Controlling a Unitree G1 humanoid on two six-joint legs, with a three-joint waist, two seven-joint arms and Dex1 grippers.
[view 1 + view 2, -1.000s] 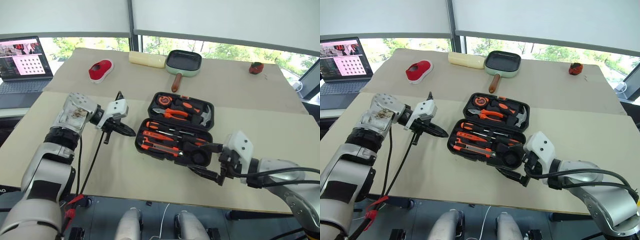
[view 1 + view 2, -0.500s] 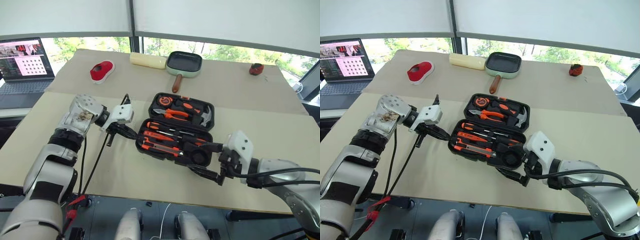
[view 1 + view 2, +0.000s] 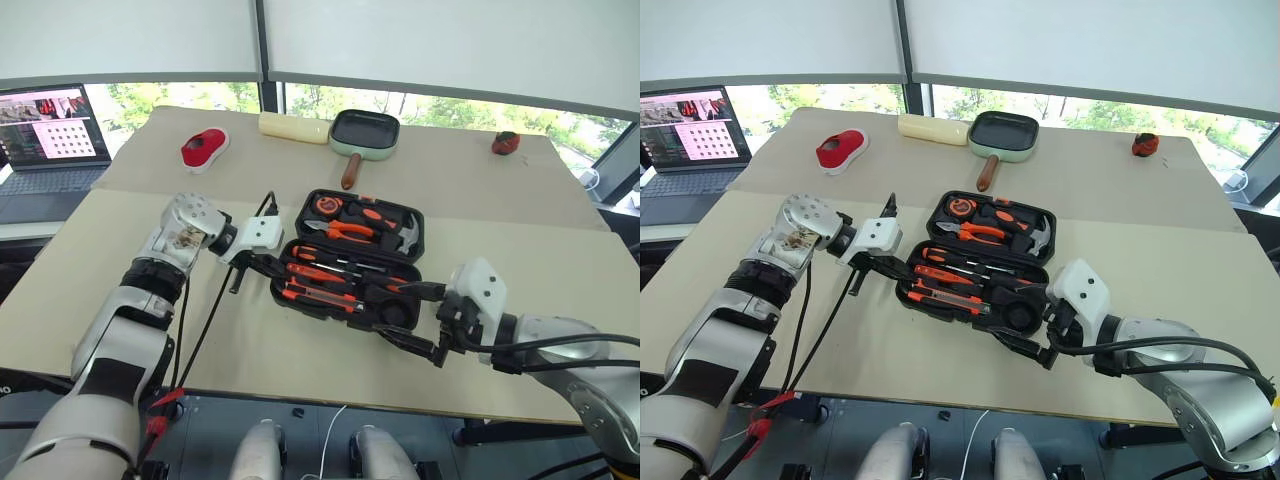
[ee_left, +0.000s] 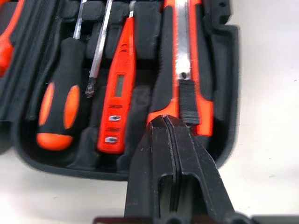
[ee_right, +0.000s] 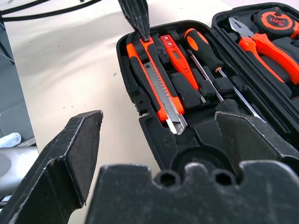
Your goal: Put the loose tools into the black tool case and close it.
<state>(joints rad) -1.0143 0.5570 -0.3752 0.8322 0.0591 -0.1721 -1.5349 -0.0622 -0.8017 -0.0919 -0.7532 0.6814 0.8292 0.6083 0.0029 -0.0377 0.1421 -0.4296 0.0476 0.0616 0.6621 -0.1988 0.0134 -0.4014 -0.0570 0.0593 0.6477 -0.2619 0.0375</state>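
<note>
Orange-and-black utility knife (image 4: 187, 70): butt end hidden behind the pressed-together black fingertips (image 4: 170, 140) of the left gripper (image 4: 170, 123). Black plastic hinged tool case (image 5: 140, 100): near corner hidden behind the right gripper (image 5: 159, 140); lid half cut off by the frame edge.

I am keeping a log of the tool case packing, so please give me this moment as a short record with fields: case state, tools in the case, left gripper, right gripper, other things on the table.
case state: black tool case lies open on the table
tools in near half: utility knife, tester pen, screwdriver
tools in far half: pliers, hammer
left gripper: shut, tip at the handle end of the utility knife
right gripper: open, empty, at the case's right end
other things: pan, laptop
</note>
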